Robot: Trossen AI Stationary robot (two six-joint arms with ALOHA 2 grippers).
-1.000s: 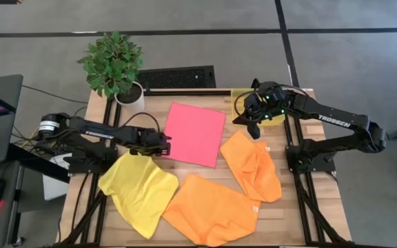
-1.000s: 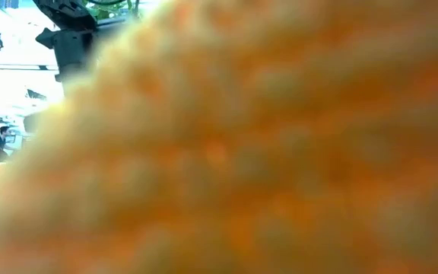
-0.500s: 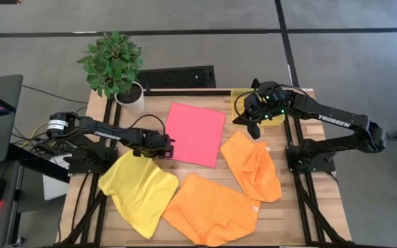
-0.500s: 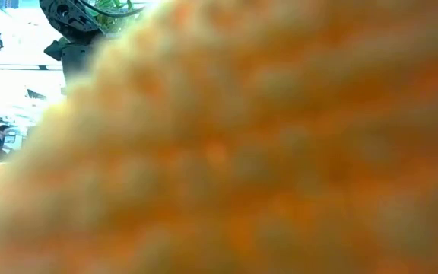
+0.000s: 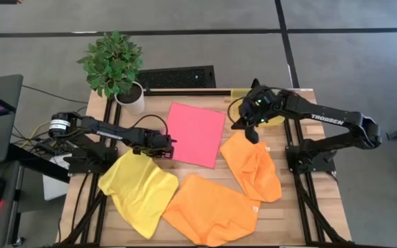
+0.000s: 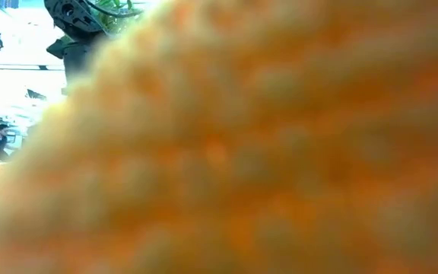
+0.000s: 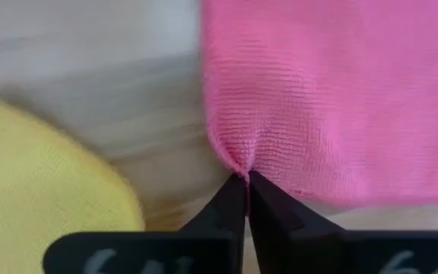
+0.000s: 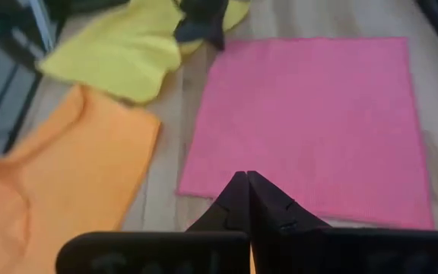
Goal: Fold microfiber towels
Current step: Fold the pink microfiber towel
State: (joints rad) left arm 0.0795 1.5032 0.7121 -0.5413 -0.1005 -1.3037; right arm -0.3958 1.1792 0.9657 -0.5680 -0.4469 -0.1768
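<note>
The pink towel [image 5: 196, 134] lies flat at the table's middle. My left gripper [image 5: 171, 147] is at its near left corner, shut on it. A yellow towel [image 5: 138, 189] and two orange towels [image 5: 209, 210] [image 5: 253, 165] lie rumpled along the near side. My right gripper [image 5: 251, 131] is shut with nothing between its fingers. It hangs by the pink towel's right edge [image 8: 303, 205], above the far end of the right orange towel. Orange cloth [image 6: 265, 152] fills the low view. My left gripper pinches the pink towel's near left corner [image 7: 242, 161] between its two fingertips. The fingers come from the table's left, slanting down. The cloth puckers into a small fold at the fingertips [image 7: 234, 199]. The rest of the towel lies flat on the table.
A potted plant [image 5: 116, 65] stands at the far left corner. A translucent yellow bin [image 5: 276, 120] sits at the far right, under my right arm. The yellow towel [image 7: 44, 175] lies just near of my left gripper. Bare wood shows left of the pink towel.
My left gripper has shut on the pink towel's near left corner. My right gripper has turned a little, still by the pink towel's right edge. The towels lie as before.
</note>
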